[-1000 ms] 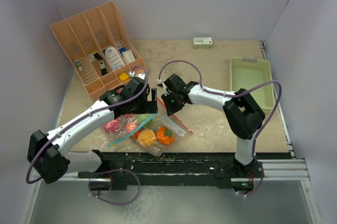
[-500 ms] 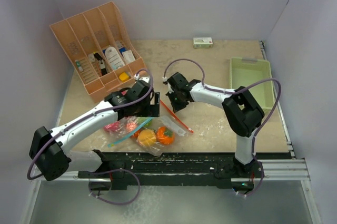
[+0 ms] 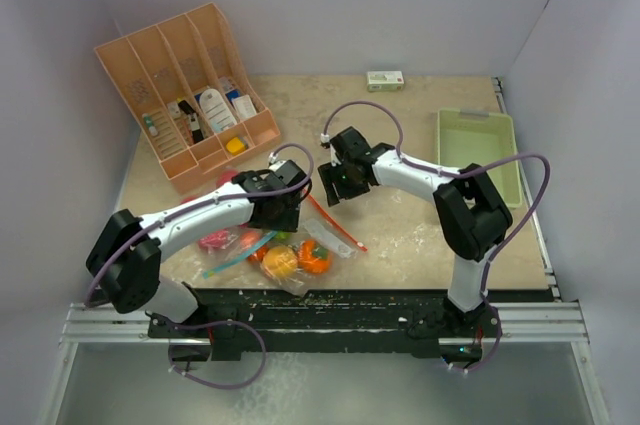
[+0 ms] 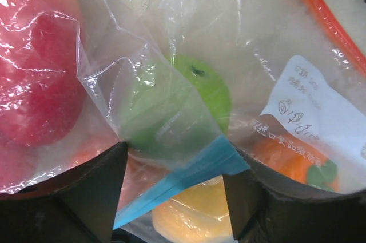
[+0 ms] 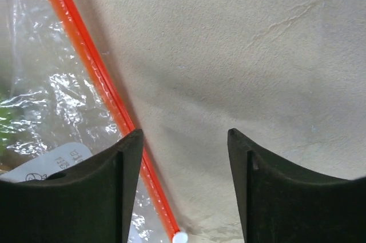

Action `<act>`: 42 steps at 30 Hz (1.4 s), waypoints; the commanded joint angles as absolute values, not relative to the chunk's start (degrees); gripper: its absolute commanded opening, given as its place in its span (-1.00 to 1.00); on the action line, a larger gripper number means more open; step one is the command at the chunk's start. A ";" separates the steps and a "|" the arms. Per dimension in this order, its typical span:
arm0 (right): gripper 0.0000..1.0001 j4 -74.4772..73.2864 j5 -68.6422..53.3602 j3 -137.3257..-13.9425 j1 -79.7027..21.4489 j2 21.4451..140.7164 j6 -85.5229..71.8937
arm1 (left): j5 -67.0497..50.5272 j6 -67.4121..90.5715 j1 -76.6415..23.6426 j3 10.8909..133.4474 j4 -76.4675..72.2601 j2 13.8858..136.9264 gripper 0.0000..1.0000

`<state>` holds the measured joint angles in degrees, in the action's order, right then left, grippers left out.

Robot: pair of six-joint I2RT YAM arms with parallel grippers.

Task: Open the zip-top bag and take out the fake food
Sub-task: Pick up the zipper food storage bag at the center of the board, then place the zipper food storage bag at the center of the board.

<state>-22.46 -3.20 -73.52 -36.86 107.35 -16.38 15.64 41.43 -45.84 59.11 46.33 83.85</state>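
Your left gripper (image 4: 174, 191) gapes wide and empty over the clear zip-top plastic bag (image 4: 251, 37), with the glossy green toy fruit (image 4: 206, 91) bagged between its fingers. Your right gripper (image 5: 183, 168), equally spread, grasps nothing beside the orange zip strip (image 5: 91, 66).

Clear zip-top bag (image 4: 143, 54) has an orange-red seal strip (image 5: 88, 60); fake food (image 4: 209, 91) is red, green, orange, yellow

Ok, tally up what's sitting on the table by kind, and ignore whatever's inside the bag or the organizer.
zip-top bag: 1
peach desk organizer: 1
pale green tray: 1
small box at the back edge: 1
Total: 4
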 commanded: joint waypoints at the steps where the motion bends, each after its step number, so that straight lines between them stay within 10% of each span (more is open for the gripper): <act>1: 0.35 -22.43 -4.38 -74.29 -37.17 104.16 -15.05 | 16.21 42.26 -46.08 61.46 46.75 86.67 0.16; 9: 0.49 -18.30 -12.89 -71.98 -37.21 103.32 -15.95 | 17.66 42.88 -45.97 64.70 47.70 86.71 -1.00; 22: 0.52 -20.90 -11.79 -74.31 -38.73 100.05 -18.39 | 12.25 40.56 -38.76 69.03 42.75 82.82 -1.00; 37: 0.50 -34.24 2.72 -83.33 -28.43 89.74 -25.73 | 9.21 30.14 -37.90 104.57 46.50 111.11 -1.00; 42: 0.50 -36.30 4.95 -84.14 -28.39 88.72 -24.82 | 10.27 32.51 -37.34 109.33 48.51 114.27 0.26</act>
